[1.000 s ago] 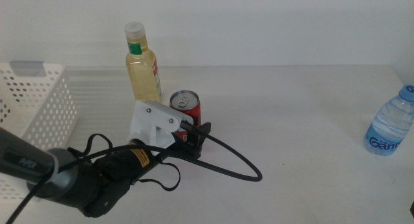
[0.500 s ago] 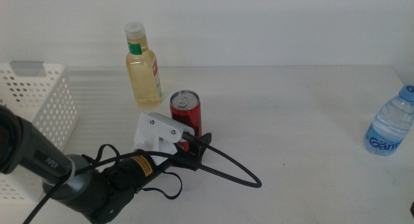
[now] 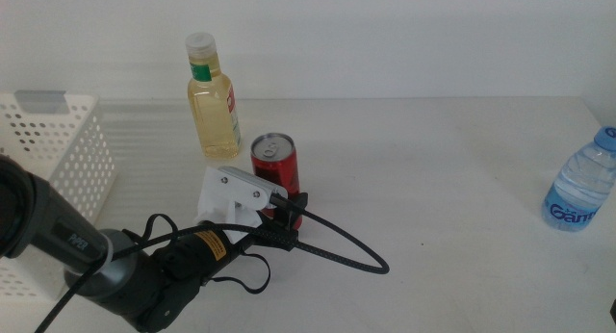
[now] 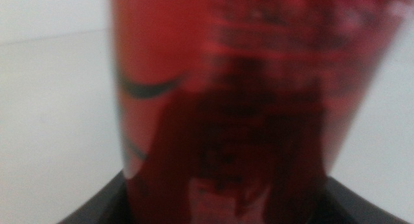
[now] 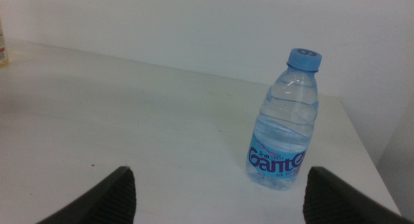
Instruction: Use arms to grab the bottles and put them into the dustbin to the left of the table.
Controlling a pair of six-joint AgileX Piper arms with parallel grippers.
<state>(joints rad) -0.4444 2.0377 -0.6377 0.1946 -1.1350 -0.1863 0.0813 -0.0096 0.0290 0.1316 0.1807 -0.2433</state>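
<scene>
The small clear water bottle with a blue cap (image 5: 283, 122) carries a blue label reading "Gante" in dark blue letters; it stands upright at the table's 3 o'clock edge in the middle view and holds clear water. The clear bottle of yellow liquid with a white cap and green neck label (image 3: 212, 97) stands upright toward 12 o'clock, with a side label too small to read. Just in front of it, toward 6 o'clock, stands the slim red can (image 3: 276, 174), upright, its silver top showing; the dark print on its side is too blurred in the left wrist view to read. The left gripper (image 3: 285, 216) is closed around the can's lower body, its jaws on either side. The right gripper (image 5: 217, 195) is spread wide, the water bottle well ahead of it. The white perforated plastic basket (image 3: 60, 145) sits at 9 o'clock on the large white tabletop (image 3: 433, 169), its inside hidden.
</scene>
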